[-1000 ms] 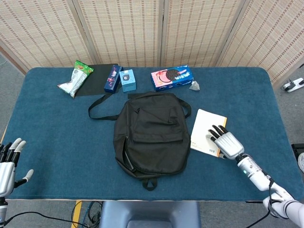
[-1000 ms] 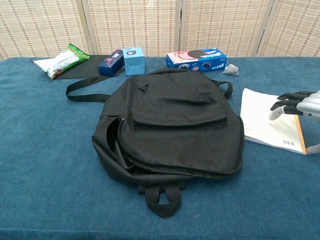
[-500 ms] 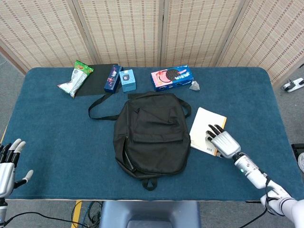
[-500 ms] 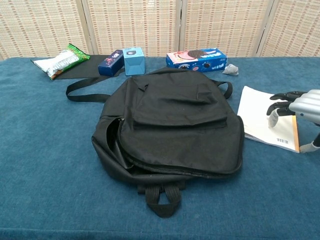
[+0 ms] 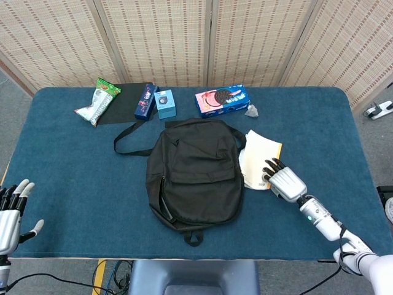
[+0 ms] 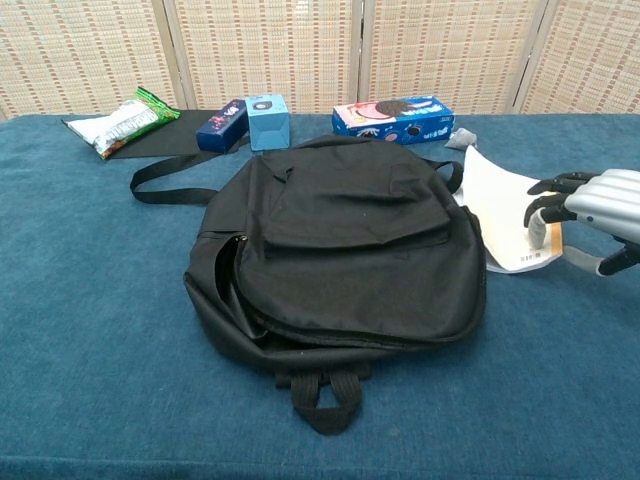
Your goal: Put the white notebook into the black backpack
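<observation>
The black backpack (image 5: 193, 175) lies flat in the middle of the blue table, its side zipper gaping toward the front left (image 6: 225, 290). The white notebook (image 5: 256, 153) leans against the backpack's right side, its far edge curled up by the strap (image 6: 495, 205). My right hand (image 5: 284, 182) presses on the notebook's near right corner, fingers curled over the top and thumb beside it. My left hand (image 5: 12, 212) hovers at the table's front left corner, fingers apart and holding nothing.
Along the back edge lie a snack bag (image 5: 97, 101), a dark blue box (image 5: 146, 101), a light blue box (image 5: 164, 103), a cookie box (image 5: 222, 100) and a small grey wrapper (image 5: 252, 111). The backpack's strap (image 5: 126, 144) loops out to the left.
My right hand has pushed the notebook left and away, from flat on the table to tilted up against the backpack. The left hand has stayed still.
</observation>
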You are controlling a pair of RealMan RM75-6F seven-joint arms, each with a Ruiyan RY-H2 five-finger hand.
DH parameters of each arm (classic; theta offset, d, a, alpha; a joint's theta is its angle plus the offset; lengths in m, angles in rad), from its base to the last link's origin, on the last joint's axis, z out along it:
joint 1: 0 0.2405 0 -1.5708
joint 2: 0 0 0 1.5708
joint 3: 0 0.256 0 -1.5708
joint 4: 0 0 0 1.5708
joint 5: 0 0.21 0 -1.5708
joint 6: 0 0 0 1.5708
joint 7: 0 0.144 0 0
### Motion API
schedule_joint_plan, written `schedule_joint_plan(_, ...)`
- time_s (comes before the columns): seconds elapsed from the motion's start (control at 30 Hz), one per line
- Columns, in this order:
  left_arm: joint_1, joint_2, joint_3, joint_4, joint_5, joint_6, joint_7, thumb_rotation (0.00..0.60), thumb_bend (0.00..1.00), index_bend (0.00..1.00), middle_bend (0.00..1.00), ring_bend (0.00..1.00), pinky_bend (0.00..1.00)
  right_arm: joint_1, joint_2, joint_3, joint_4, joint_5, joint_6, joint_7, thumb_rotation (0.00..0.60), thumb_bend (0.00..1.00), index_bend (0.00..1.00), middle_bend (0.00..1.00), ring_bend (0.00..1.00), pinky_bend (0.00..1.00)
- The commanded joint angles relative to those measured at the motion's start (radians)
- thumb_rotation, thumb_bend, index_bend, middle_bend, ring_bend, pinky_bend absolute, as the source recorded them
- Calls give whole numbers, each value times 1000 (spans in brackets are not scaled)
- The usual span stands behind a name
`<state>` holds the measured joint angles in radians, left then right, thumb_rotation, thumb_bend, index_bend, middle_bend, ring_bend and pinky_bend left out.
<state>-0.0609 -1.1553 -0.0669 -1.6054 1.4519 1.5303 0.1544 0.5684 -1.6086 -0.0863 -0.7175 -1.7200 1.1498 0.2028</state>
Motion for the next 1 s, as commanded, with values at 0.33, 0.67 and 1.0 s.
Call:
schedule_joint_plan(0.33, -1, -1, -1, 2, -2, -2, -3, 600, 250, 116, 73, 61, 32, 29, -27, 37, 14, 22, 30, 12, 600, 484, 389, 267, 91, 91)
schedule_joint_plan(0.67, -3, -2, -1, 0, -6, -10, -5, 600, 249, 116, 73, 61, 32, 46, -44, 60, 1, 57, -1, -13, 600, 307, 389, 258, 91, 91)
schedule_joint_plan(1.0, -6, -2, 1, -2, -8, -19, -8, 600, 250, 119, 73, 61, 32, 55, -60, 63, 3, 67, -6, -22, 600, 266, 369, 237, 91, 91)
